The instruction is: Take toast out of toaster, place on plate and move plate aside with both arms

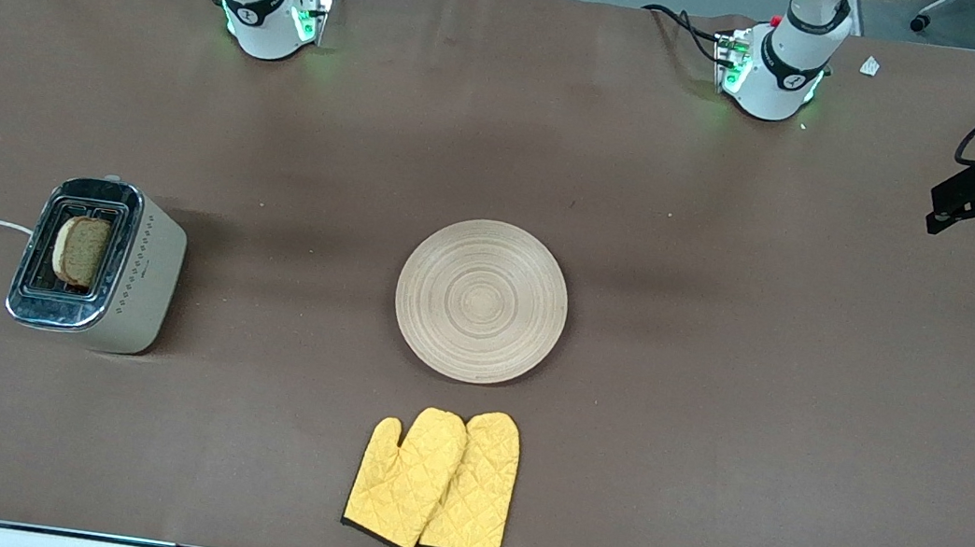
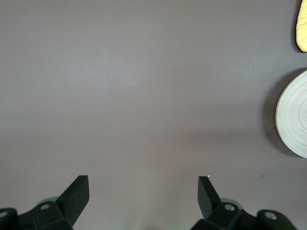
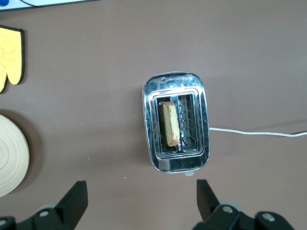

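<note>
One toast [image 1: 82, 250] stands on edge in a toaster [image 1: 98, 265] slot, long axis along it; the plate [image 1: 482, 301] lies bare. Both jaws, left gripper [image 2: 144, 190] and right gripper [image 3: 142, 197], gape wide, holding nothing.

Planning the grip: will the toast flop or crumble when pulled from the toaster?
The toast stands upright unsupported in its toaster slot, so probably stiff. It looks thin and small, so likely light; its speckled crumb may break under a hard pinch.

You see a pale wooden plate [image 1: 481, 301] ringed with concentric grooves, speckled light-brown toast [image 1: 83, 250] with darker crust, a chrome-and-cream toaster [image 1: 98, 265], yellow quilted mitts [image 1: 434, 481] edged black, and a plain brown table [image 1: 717, 388].
</note>
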